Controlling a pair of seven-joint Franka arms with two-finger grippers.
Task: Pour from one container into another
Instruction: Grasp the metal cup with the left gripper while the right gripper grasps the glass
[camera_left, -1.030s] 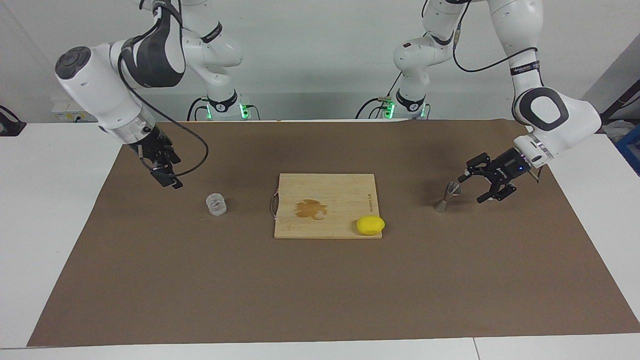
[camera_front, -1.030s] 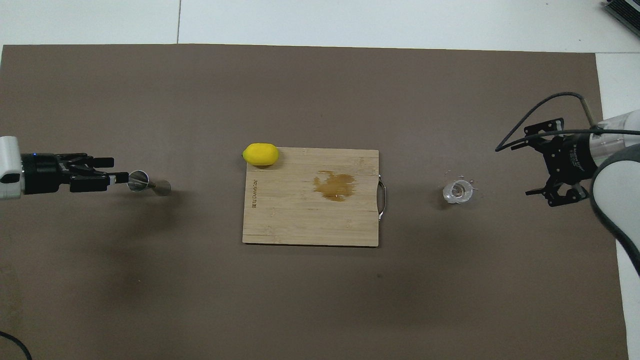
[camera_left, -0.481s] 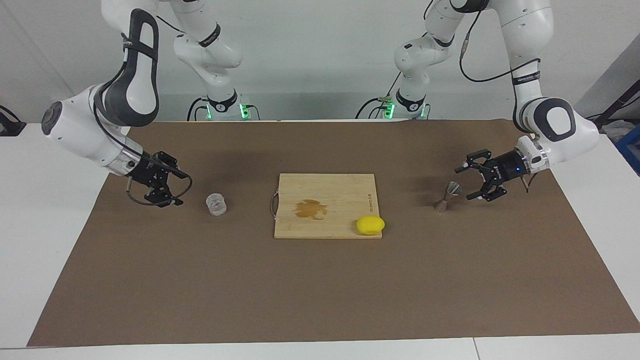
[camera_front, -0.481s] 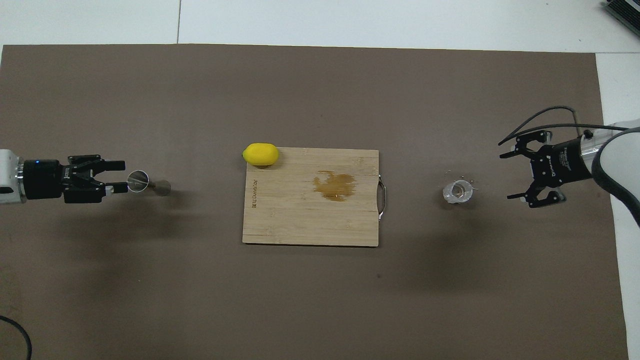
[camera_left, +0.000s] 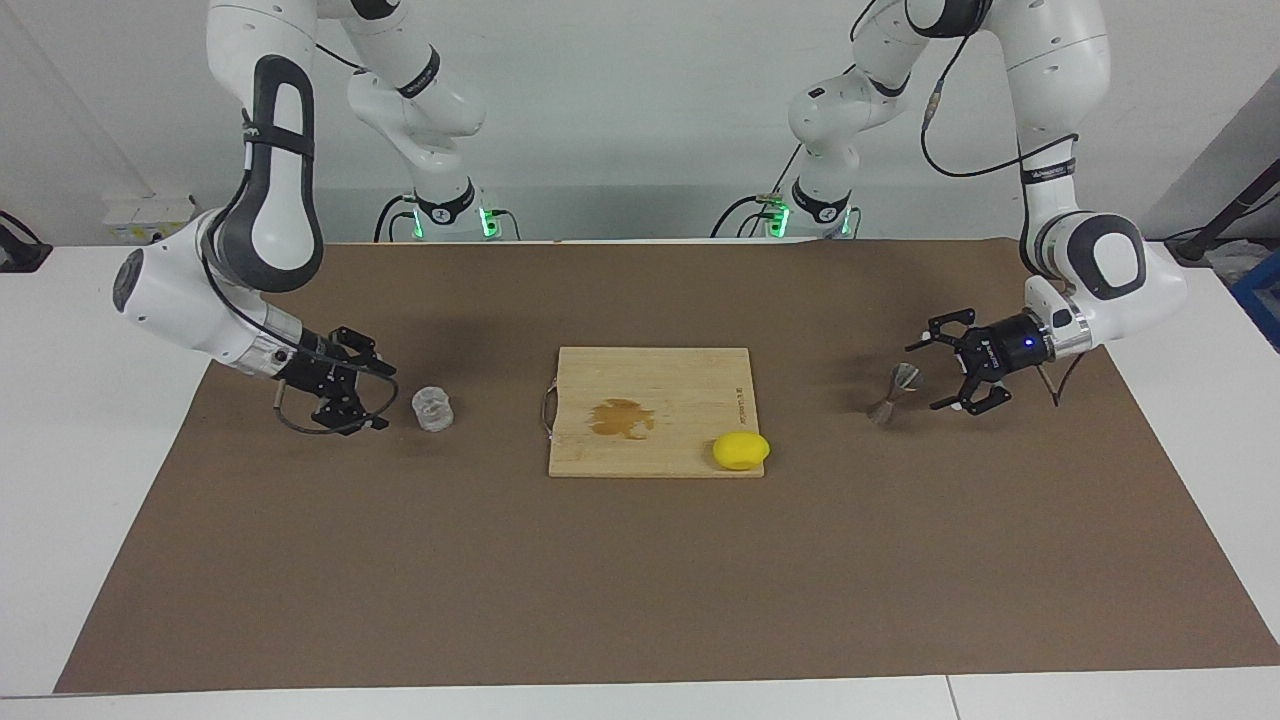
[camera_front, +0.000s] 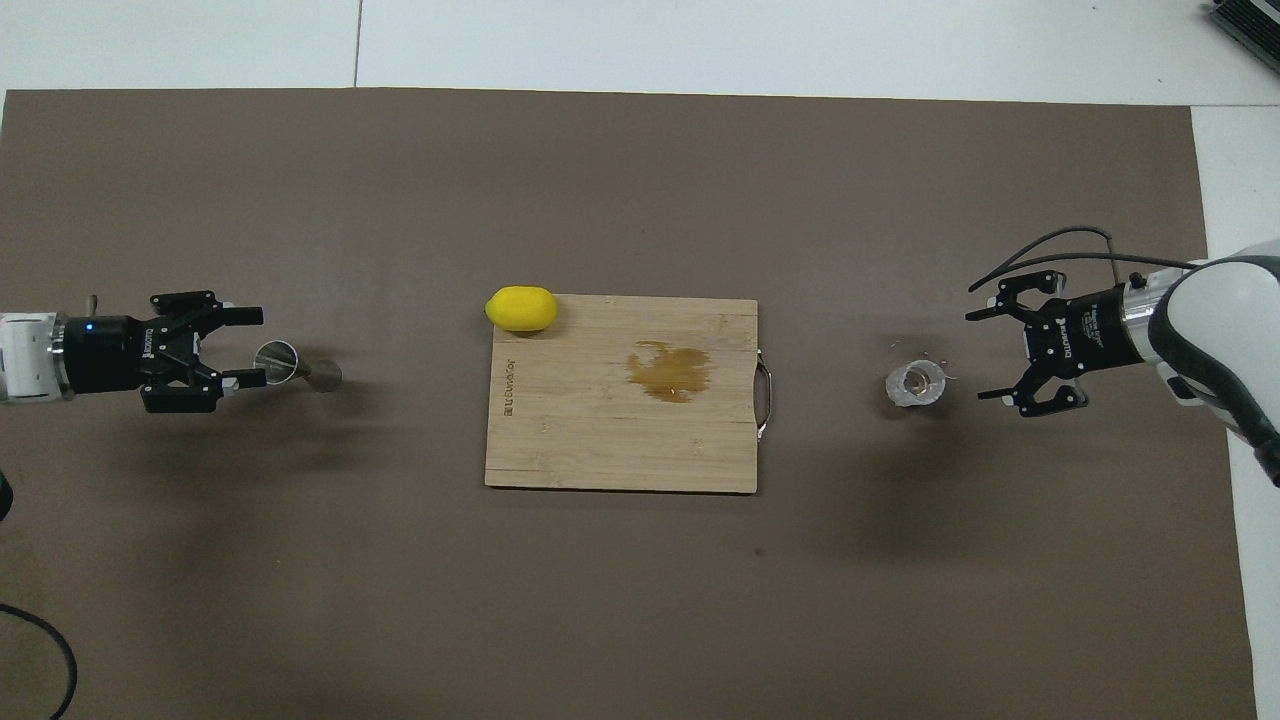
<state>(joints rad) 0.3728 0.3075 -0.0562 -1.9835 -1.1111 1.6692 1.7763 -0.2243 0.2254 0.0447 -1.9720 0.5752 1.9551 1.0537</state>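
The clear textured glass tumbler (camera_left: 433, 410) stands on the brown mat toward the right arm's end; it also shows in the overhead view (camera_front: 915, 384). My right gripper (camera_left: 385, 398) is open, above the table and tilted steeply down beside it, a short gap away, seen too in the overhead view (camera_front: 977, 357). The grey metal jigger (camera_left: 893, 393) stands upright toward the left arm's end, also in the overhead view (camera_front: 292, 366). My left gripper (camera_left: 922, 377) is open, its tips right at the jigger's upper cone (camera_front: 258, 346). I cannot tell whether they touch.
A wooden cutting board (camera_left: 690, 385) with a brown stain (camera_left: 620, 418) lies mid-table between the two containers. A yellow lemon (camera_left: 741, 451) rests on the board's corner farthest from the robots, toward the left arm's end. The brown mat (camera_left: 640, 580) covers the table.
Both grippers have turned, and the right one has come down. The right one has closed in on the glass, the left one on the jigger. Glass and jigger have not moved.
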